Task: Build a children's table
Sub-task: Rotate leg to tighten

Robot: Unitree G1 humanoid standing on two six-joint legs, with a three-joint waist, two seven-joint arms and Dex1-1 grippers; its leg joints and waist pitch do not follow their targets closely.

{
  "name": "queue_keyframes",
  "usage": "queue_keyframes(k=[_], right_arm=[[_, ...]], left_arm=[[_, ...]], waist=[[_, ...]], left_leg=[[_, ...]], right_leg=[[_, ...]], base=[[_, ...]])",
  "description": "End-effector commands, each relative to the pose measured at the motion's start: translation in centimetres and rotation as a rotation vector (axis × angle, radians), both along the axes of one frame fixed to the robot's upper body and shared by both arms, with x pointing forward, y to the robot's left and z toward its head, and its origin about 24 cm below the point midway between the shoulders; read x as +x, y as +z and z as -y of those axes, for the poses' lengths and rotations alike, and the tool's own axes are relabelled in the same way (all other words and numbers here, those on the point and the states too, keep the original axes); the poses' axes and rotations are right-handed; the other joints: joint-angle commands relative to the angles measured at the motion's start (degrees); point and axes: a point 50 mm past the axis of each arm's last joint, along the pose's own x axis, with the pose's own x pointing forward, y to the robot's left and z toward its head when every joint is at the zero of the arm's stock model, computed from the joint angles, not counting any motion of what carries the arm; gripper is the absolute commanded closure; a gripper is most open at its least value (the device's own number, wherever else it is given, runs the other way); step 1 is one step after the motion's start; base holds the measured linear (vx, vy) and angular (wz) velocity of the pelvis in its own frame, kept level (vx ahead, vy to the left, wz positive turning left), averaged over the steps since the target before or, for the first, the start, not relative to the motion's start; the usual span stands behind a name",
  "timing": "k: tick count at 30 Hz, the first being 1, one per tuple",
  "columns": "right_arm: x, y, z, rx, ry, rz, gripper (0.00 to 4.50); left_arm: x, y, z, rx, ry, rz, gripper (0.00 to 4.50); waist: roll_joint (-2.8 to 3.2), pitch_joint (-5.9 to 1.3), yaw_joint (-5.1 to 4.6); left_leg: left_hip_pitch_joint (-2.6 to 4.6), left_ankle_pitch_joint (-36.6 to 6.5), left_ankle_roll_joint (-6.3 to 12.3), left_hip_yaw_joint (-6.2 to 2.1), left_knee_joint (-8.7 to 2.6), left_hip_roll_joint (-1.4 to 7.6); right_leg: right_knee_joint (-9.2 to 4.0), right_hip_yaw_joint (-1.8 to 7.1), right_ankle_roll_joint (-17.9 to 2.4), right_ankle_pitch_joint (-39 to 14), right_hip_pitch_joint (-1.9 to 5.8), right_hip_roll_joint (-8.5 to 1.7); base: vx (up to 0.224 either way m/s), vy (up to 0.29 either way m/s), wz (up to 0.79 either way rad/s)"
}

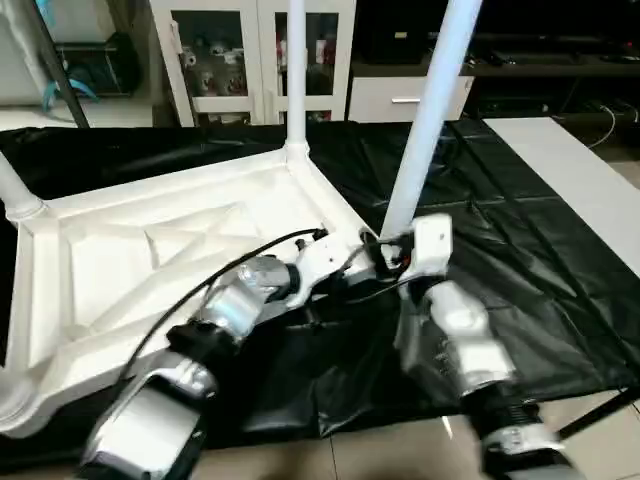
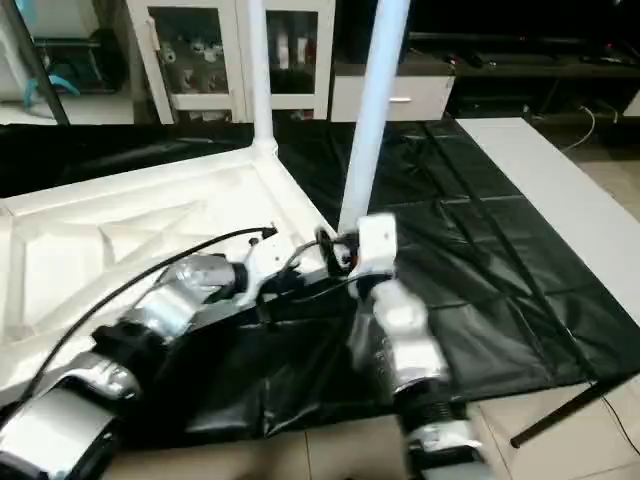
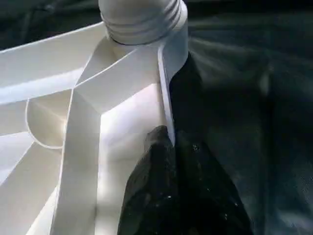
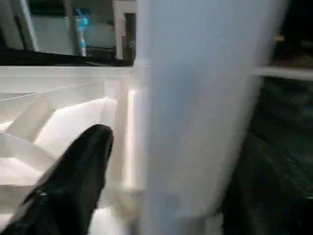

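Observation:
The white table top [image 1: 150, 250] lies upside down, ribbed side up, on a black sheet [image 1: 520, 260]. White legs stand upright in its far corner [image 1: 296, 70] and left corner [image 1: 15, 190]. A third leg [image 1: 430, 110] rises, slightly tilted, from the near right corner socket [image 3: 142, 19]. My right gripper [image 1: 393, 245] is shut on this leg close to its base, which stands between the fingers [image 4: 83, 166]. My left gripper [image 1: 345, 258] is shut on the top's rim [image 3: 166, 63] just beside that corner, one finger [image 3: 156, 147] inside the rim.
A white cabinet with glass doors [image 1: 250, 60] and a low dark unit with a white drawer [image 1: 400, 100] stand behind the sheet. A white board [image 1: 570, 170] lies along the sheet's right side. A thin black stand leg [image 1: 600, 410] crosses the floor at near right.

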Motion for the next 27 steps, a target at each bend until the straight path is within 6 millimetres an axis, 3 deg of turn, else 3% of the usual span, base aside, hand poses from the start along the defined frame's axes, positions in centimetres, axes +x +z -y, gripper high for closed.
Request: queue_keyframes(k=[1, 4, 6, 10, 12, 14, 16, 21, 23, 27], right_arm=[[-0.5, 0.0, 1.1, -0.014, 0.063, -0.028, 0.17], [-1.7, 0.2, 1.8, -0.087, 0.266, -0.066, 0.06], [-2.9, 0.1, 2.3, -0.148, 0.41, -0.109, 0.06], [-4.6, 0.2, 2.6, -0.162, 0.602, -0.171, 0.06], [-5.9, 0.3, 2.7, -0.145, 0.744, -0.226, 0.06], [-6.3, 0.3, 2.5, -0.155, 0.793, -0.241, 0.06], [-6.4, 0.2, 2.4, -0.168, 0.807, -0.245, 0.06], [-6.6, 0.3, 1.7, -0.197, 0.871, -0.255, 0.06], [-6.7, 0.2, 1.7, -0.201, 0.897, -0.27, 0.06], [-7.0, 0.1, 1.8, -0.22, 0.937, -0.302, 0.21]], left_arm=[[-1.6, -2.3, -1.5, 0.114, -0.092, -0.121, 4.5], [-2.7, -2.3, -2.5, 0.111, -0.2, -0.196, 4.5], [-2.9, -2.2, -3.2, 0.134, -0.228, -0.209, 4.5], [-3.8, -1.9, -3.6, 0.137, -0.32, -0.251, 4.5], [-4.8, -1.5, -3.7, 0.122, -0.399, -0.315, 4.5], [-5.2, -1.4, -3.8, 0.125, -0.433, -0.344, 4.5], [-5.4, -1.3, -3.8, 0.131, -0.448, -0.364, 4.5], [-5.9, -1.1, -3.6, 0.141, -0.479, -0.384, 4.5], [-5.9, -1.0, -3.5, 0.139, -0.48, -0.381, 4.5], [-5.9, -0.9, -3.5, 0.145, -0.476, -0.371, 4.5]], waist=[[-0.07, -2.69, 0.46], [-0.17, -2.77, 0.91], [0.16, -3.07, 1.4], [-0.18, -3.47, 1.99], [-0.33, -3.29, 2.11], [-0.38, -3.06, 2.09], [-0.18, -2.89, 2.17], [-0.39, -2.62, 2.56], [-0.41, -2.7, 2.62], [-0.44, -3.0, 2.78]], left_leg=[[0.55, -21.3, 2.27, 0.01, -5.0, 1.63], [0.89, -20.3, 2.96, 0.44, -4.56, 1.68], [0.97, -17.2, 3.57, 0.51, -4.26, 1.79], [0.31, -6.4, 6.82, 0.62, -3.35, 1.55], [0.31, -6.9, 7.93, 0.66, -3.31, 1.8], [0.27, -8.3, 7.47, 0.66, -3.52, 1.86], [0.58, -10.8, 5.44, 0.7, -3.8, 2.08], [1.06, -15.0, 2.43, 0.75, -4.27, 2.17], [1.15, -15.1, 2.03, 0.78, -4.29, 2.16], [1.11, -11.6, 3.02, 1.04, -3.89, 2.02]], right_leg=[[-3.06, 1.13, -10.4, -17.1, 1.86, -1.27], [-2.63, 1.49, -12.0, -14.2, 1.54, -1.16], [-1.95, 1.58, -13.1, -10.3, 1.86, -1.09], [-0.13, 1.38, -16.4, 3.5, 2.98, -1.15], [-0.03, 1.45, -17.0, 2.1, 3.01, -1.42], [-0.35, 1.34, -16.5, -1.5, 2.99, -1.41], [-0.78, 1.4, -15.5, -7.4, 2.67, -1.47], [-1.22, 1.62, -13.7, -13.3, 2.41, -1.39], [-1.25, 1.69, -13.0, -13.3, 2.33, -1.35], [-0.67, 1.64, -13.8, -8.2, 2.51, -1.18]], base=[[0.0, 0.0, 0.0], [0.064, -0.026, 0.1], [0.041, -0.011, 0.06], [0.073, -0.007, 0.03], [0.034, -0.004, -0.01], [0.0, 0.0, 0.0], [0.0, 0.0, 0.0], [0.0, 0.0, 0.0], [0.0, 0.0, 0.0], [0.0, 0.0, 0.0]])
